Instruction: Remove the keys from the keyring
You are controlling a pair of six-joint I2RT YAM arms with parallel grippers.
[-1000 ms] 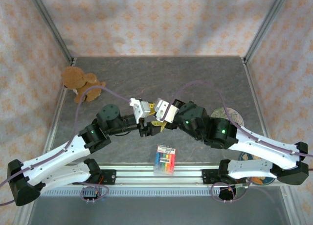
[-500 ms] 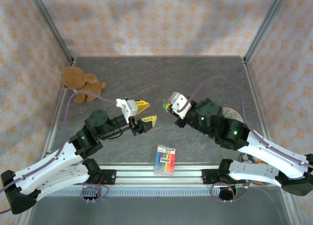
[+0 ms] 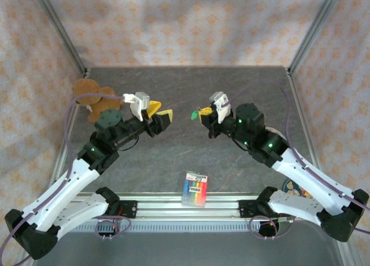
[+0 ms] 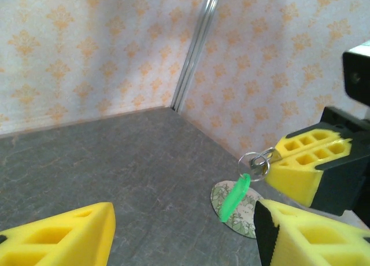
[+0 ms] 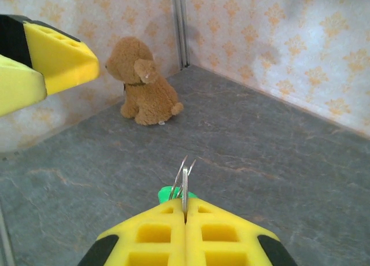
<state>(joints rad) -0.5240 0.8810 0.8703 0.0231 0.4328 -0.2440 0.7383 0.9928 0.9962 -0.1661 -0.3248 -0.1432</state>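
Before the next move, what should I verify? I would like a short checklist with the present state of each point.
1. Right hand shut on the thin silver metal keyring: ok.
2. Small green-headed key hanging free below the ring: ok.
3. Left hand open, apart from the ring: ok.
4. Plain silvery key on the ring: cannot tell.
5. Brown plush dog away from both hands: ok.

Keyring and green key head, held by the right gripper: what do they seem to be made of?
The keyring: probably steel wire, shiny silver with bright glints. The green key head: looks like plastic or a rubbery cover, evenly bright green and matt; which one, I cannot tell.
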